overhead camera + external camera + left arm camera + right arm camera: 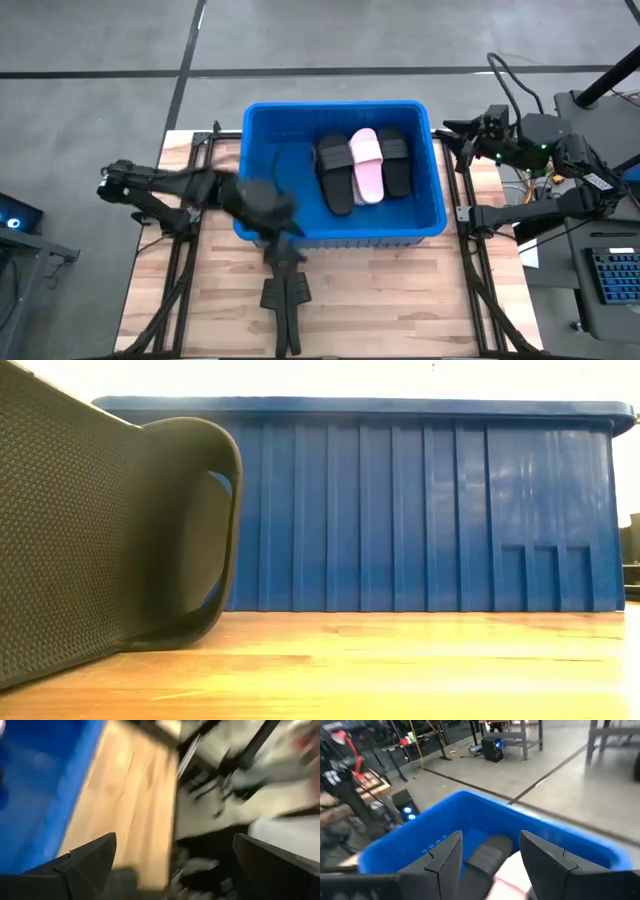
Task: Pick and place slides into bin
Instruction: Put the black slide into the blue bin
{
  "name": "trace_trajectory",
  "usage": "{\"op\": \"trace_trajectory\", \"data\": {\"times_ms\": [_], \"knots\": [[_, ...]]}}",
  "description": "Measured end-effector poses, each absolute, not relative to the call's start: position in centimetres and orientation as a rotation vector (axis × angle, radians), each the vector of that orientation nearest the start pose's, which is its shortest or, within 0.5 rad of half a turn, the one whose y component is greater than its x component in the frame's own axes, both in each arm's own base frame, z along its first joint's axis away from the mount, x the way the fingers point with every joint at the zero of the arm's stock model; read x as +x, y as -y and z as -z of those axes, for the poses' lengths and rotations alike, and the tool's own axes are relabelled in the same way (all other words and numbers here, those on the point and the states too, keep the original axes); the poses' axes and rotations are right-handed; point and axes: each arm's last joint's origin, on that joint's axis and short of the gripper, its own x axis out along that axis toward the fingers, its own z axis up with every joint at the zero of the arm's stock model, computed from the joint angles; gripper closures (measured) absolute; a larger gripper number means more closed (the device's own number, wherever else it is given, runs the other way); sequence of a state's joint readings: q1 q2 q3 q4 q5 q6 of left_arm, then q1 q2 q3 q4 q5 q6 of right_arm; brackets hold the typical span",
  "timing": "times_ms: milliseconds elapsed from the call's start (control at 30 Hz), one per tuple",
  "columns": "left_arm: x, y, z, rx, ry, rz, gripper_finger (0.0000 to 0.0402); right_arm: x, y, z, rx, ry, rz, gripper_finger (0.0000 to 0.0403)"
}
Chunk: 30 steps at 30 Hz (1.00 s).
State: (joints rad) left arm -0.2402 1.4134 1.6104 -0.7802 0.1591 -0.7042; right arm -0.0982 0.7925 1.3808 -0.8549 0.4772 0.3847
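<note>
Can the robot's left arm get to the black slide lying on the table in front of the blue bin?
Probably yes. The left gripper, fingers open and empty, is at the bin's near left corner, and the black slide lies just beyond on bare wood with nothing between them.

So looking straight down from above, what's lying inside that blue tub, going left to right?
Inside the bin: bare blue floor on the left, then a black slide, a pale pink slide, and another black slide, all three side by side.
</note>
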Motion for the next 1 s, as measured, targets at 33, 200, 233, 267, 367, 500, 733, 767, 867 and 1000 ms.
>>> {"op": "trace_trajectory", "data": {"times_ms": [33, 200, 233, 267, 367, 500, 733, 767, 867, 1000], "knots": [[27.5, 8.2, -41.3, -0.604, -0.733, 0.150, 0.0015, 9.6, 2.3, -45.2, 0.349, -0.148, 0.611, 0.0216], [26.8, 12.2, -38.8, -0.428, -0.892, 0.100, 0.0015, 10.5, 2.3, -44.9, 0.445, -0.153, 0.608, 0.0216], [26.8, 13.0, -38.2, -0.394, -0.904, 0.089, 0.0015, 10.8, 2.3, -44.8, 0.448, -0.163, 0.605, 0.0216], [27.0, 13.8, -37.7, -0.358, -0.910, 0.079, 0.0015, 11.1, 2.3, -44.6, 0.446, -0.178, 0.606, 0.0216], [27.4, 16.0, -36.1, -0.287, -0.952, 0.072, 0.0015, 12.4, 2.4, -44.0, 0.438, -0.218, 0.615, 0.0216], [26.3, 18.2, -33.8, -0.282, -1.123, 0.009, 0.0015, 14.2, 2.6, -43.3, 0.432, -0.274, 0.622, 0.0216], [22.0, 21.7, -31.0, -0.257, -1.249, -0.192, 0.0015, 18.2, 3.0, -41.4, 0.462, -0.380, 0.658, 0.0216], [21.6, 22.1, -30.6, -0.255, -1.211, -0.221, 0.0015, 18.7, 3.0, -41.1, 0.459, -0.399, 0.658, 0.0216], [20.4, 23.1, -29.2, -0.253, -1.117, -0.293, 0.0015, 20.2, 3.1, -40.2, 0.452, -0.453, 0.649, 0.0216], [19.1, 24.4, -27.0, -0.307, -1.081, -0.307, 0.0015, 21.5, 3.1, -39.4, 0.452, -0.501, 0.642, 0.0216]]}}
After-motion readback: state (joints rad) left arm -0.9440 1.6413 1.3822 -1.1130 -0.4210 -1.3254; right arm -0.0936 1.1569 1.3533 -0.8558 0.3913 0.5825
